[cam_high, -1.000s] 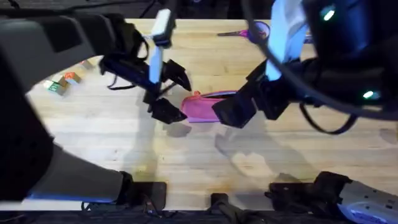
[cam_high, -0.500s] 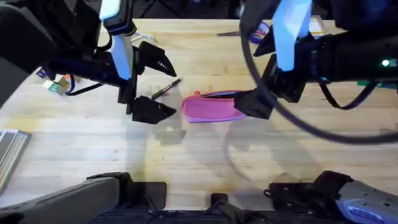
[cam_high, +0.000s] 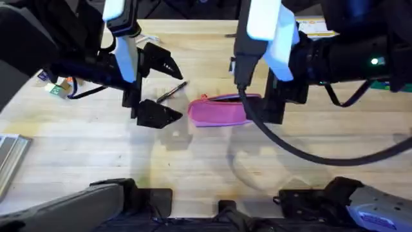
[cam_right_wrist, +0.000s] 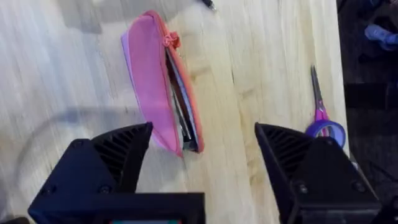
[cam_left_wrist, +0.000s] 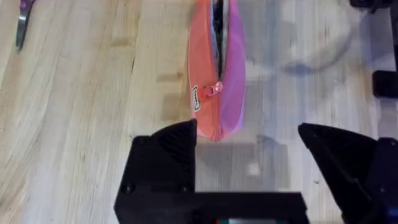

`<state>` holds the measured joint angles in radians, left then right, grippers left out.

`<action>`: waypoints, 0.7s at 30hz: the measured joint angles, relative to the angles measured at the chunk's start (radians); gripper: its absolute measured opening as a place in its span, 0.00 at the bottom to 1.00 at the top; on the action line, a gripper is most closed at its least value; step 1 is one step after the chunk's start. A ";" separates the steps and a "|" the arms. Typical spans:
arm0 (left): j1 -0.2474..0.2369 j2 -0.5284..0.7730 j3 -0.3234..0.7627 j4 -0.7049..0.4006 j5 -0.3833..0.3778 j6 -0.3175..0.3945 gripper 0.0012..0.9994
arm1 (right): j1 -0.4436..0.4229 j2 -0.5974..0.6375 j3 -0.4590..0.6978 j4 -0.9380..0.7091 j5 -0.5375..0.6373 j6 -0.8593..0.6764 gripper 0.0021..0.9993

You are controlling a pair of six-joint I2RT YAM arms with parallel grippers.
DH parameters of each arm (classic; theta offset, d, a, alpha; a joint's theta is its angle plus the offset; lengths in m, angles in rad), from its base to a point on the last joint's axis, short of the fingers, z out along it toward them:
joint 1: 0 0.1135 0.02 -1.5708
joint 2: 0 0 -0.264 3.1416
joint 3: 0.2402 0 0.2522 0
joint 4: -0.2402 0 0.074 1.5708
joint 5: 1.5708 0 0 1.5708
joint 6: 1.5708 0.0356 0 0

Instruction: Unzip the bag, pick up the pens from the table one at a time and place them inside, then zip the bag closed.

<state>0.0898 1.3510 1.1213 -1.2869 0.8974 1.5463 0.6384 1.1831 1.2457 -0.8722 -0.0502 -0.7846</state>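
Here, a pale wooden counter (cam_high: 206,154) with clear grain runs across the overhead frame, dark floor beyond its far edge. Small coloured blocks (cam_high: 59,86) sit near the left edge, a flat grey tray (cam_high: 9,158) pokes in at lower left, and purple-handled scissors (cam_right_wrist: 323,118) lie on the wood at the right of the right wrist frame.

At the centre of the overhead frame lies the bag (cam_high: 219,109), a long pink pouch lying lengthwise on the counter. Its zip is drawn open along most of the top, showing a dark slit in both wrist frames; the pull (cam_left_wrist: 217,88) rests near the end closest to the left arm, beside a small label. One face looks coral-orange, the other pink-purple, in the left wrist frame.

A dark pen (cam_high: 171,91) lies slantwise on the counter just left of the bag, apart from it.

The left pincer (cam_high: 161,90) hovers left of centre, fingers spread wide either side of the pen, gripping nothing. The right pincer (cam_high: 270,106) hangs over the bag's right end, its fingers (cam_right_wrist: 118,152) likewise spread and empty, the pouch's open end between them in its own wrist frame.
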 joint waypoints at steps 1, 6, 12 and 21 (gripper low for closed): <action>0.000 0.000 0.000 0.000 0.000 0.000 0.99 | 0.000 0.000 0.000 0.000 0.000 -0.002 0.99; 0.000 0.000 0.000 0.000 0.000 0.000 0.99 | 0.000 0.000 0.000 -0.002 -0.005 -0.009 0.25; 0.000 0.000 0.000 0.000 0.000 0.000 0.99 | 0.000 0.002 0.000 -0.004 -0.007 -0.009 0.03; 0.000 0.000 0.000 0.000 0.000 0.000 0.99 | 0.000 0.116 0.001 0.002 -0.046 0.019 0.03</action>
<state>0.0898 1.3511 1.1213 -1.2869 0.8974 1.5463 0.6384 1.2986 1.2465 -0.8706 -0.0963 -0.7654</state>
